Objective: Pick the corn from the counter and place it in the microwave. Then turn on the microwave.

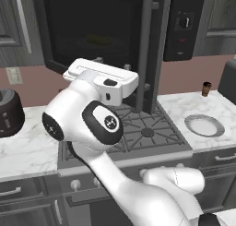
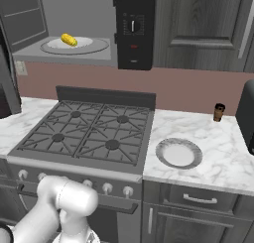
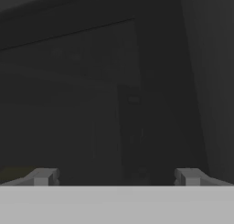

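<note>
Gripper wide open, nothing held, facing dark microwave door. Corn sits on plate inside microwave.

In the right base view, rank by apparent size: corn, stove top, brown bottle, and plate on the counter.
1. stove top
2. plate
3. corn and brown bottle look alike; the corn sits farther back, so no ranking.
</note>
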